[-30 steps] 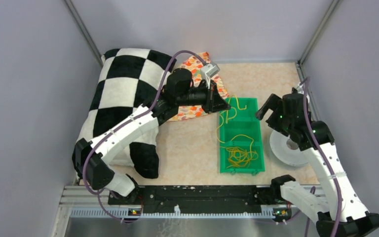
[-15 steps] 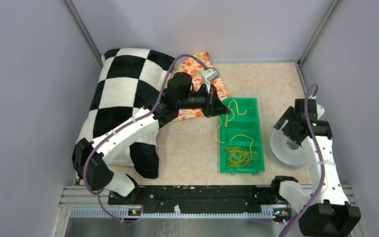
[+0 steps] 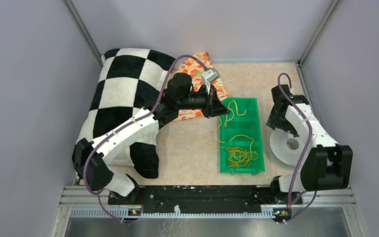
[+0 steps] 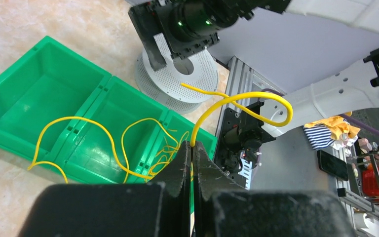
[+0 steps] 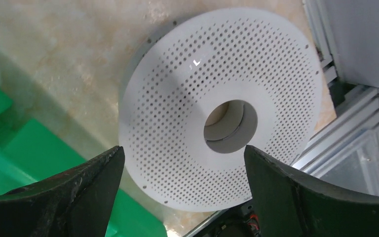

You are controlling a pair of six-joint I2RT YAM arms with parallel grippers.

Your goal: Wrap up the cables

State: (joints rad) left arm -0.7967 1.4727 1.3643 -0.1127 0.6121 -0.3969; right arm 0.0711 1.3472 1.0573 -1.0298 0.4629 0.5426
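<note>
The yellow cables [image 3: 240,154] lie in loose loops in a green three-part bin [image 3: 254,111], most of them in the near compartment. My left gripper [image 3: 221,107] is at the bin's far left corner, shut on one yellow cable. In the left wrist view the jaws [image 4: 193,149] pinch that cable, whose free end [image 4: 256,96] curls up and right above the bin [image 4: 39,94]. My right gripper [image 3: 276,117] is open and empty over the far edge of a white perforated spool [image 3: 288,148]. In the right wrist view the spool [image 5: 177,98] lies flat between the open fingers [image 5: 183,160].
A black-and-white checkered pillow [image 3: 118,94] fills the left side under my left arm. A patterned cloth [image 3: 197,65] lies behind the left gripper. Grey walls close in left, back and right. A metal rail [image 3: 197,195] runs along the near edge.
My right arm has folded in and come down toward the spool, and its gripper now hangs over the spool's far edge. My left gripper still holds the cable, barely moved.
</note>
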